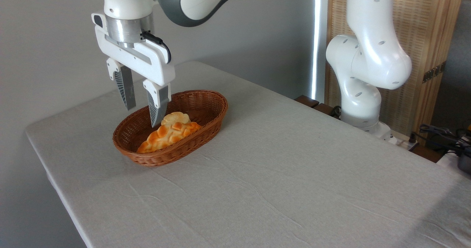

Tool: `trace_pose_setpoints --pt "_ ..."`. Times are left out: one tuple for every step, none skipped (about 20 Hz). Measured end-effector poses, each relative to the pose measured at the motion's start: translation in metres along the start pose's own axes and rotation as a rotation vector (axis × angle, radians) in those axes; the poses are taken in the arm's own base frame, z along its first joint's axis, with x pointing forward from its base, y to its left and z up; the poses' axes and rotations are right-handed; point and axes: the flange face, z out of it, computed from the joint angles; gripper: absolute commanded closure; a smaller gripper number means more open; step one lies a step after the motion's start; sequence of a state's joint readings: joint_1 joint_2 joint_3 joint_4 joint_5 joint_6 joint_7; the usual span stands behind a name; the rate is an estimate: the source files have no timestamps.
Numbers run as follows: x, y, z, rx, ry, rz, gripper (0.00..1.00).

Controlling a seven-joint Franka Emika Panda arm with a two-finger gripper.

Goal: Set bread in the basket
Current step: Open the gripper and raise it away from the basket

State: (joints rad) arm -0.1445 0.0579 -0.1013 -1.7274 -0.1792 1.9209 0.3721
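An oval reddish-brown wicker basket sits on the table toward the left. A golden-tan braided loaf of bread lies inside it along its length, and a small pale bun lies behind the loaf's middle. My gripper hangs over the basket's left half, open, with nothing between its fingers. Its right fingertip hangs just left of the bun; whether it touches is not visible.
The table is covered in a pale grey cloth; its far edge runs close behind the basket. The arm's white base stands at the right rear. Cables and dark objects lie at the far right edge.
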Motion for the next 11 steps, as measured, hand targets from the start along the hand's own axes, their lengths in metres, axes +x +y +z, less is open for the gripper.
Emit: trace_pose_setpoints --pt "-0.006 -0.019 -0.004 0.016 0.000 0.000 0.00" --pt "-0.010 -0.030 -0.006 0.023 0.000 0.013 0.00" --pt "-0.015 -0.041 -0.009 0.034 -0.001 0.032 0.00" --pt "-0.020 -0.052 -0.010 0.046 -0.010 0.055 0.00" --pt "-0.026 -0.062 -0.011 0.053 -0.029 0.079 0.00" --pt "-0.032 -0.070 -0.012 0.055 -0.050 0.105 0.00" --pt "-0.036 -0.077 -0.013 0.054 -0.065 0.131 0.00" --pt "-0.039 -0.082 -0.016 0.055 -0.069 0.154 0.00" --pt "-0.041 -0.087 -0.021 0.058 -0.068 0.171 0.00" --pt "-0.043 -0.091 -0.024 0.060 -0.068 0.183 0.00" --pt "-0.045 -0.092 -0.026 0.054 -0.076 0.187 0.00"
